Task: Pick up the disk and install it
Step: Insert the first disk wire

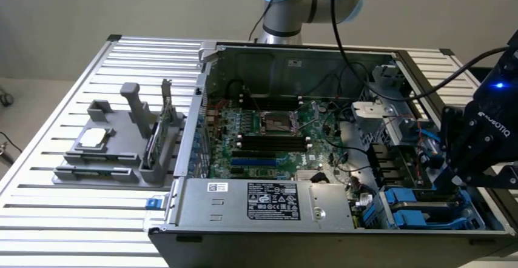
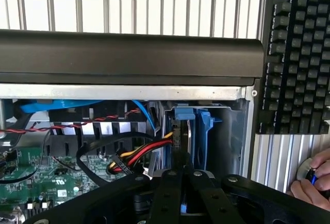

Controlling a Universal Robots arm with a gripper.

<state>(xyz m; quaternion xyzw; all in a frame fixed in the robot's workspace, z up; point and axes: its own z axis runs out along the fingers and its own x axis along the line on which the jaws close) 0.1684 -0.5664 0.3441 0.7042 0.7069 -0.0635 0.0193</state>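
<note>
**Gripper closed near the disk in the drive bay**

Closest to the wrist camera, the gripper (image 2: 180,182) has its black fingers drawn together, and they are close to the upper edge of the disk (image 2: 181,141), which stands on edge in the drive bay with its blue carrier frame (image 2: 198,118) around it. In the exterior view the gripper (image 1: 453,174) hangs over the bay at that view's right, low inside the open computer case (image 1: 242,207). Just beside the disk, a bundle of red, yellow and black power wires (image 2: 136,154) runs toward it, and a twisted red-and-black pair (image 2: 77,125) crosses behind.

To do this step well, my judgement is that the hold should be centred on the drive's edge and the drive should travel straight along the bay's rails, since any tilt would jam the blue frame against the metal wall. The wires look near enough to snag, so they want watching.

Farther off lie the green motherboard (image 1: 267,140), then the case's dark rim (image 2: 129,53), the slatted table (image 2: 129,2), a keyboard (image 2: 301,53), and a person's hand (image 2: 314,185) at the table edge.
</note>
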